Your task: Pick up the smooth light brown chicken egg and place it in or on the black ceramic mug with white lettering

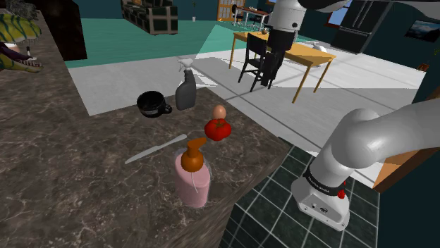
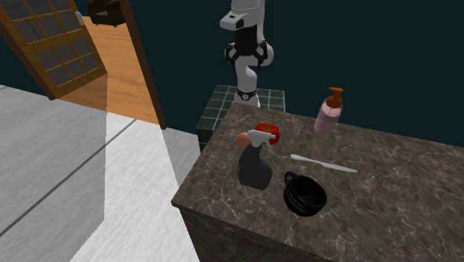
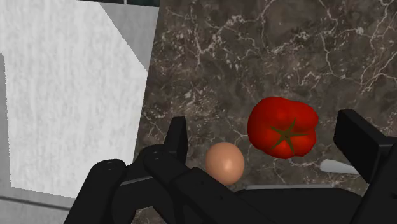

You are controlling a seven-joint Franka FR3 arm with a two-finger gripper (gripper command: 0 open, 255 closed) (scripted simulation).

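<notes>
The light brown egg (image 1: 220,111) lies on the dark marble counter (image 1: 84,183), just behind a red tomato (image 1: 218,129) and close to the counter's edge. The black mug (image 1: 151,104) stands further along the counter, toward the shoulder view's left, beside a grey spray bottle (image 1: 186,88). My gripper (image 1: 269,76) hangs open well above the counter. In the wrist view the gripper (image 3: 264,124) has its fingers wide apart, with the egg (image 3: 224,163) below them near one finger and the tomato (image 3: 283,126) beside it. The egg (image 2: 243,137) peeks out behind the spray bottle (image 2: 255,160); the mug (image 2: 303,195) sits near the counter's front.
A pink soap dispenser (image 1: 192,172) with an orange pump and a pale knife (image 1: 156,149) lie nearer the stand. The counter drops off to a tiled floor (image 1: 268,204) just past the egg. A wooden table (image 1: 296,53) and a black chair stand beyond.
</notes>
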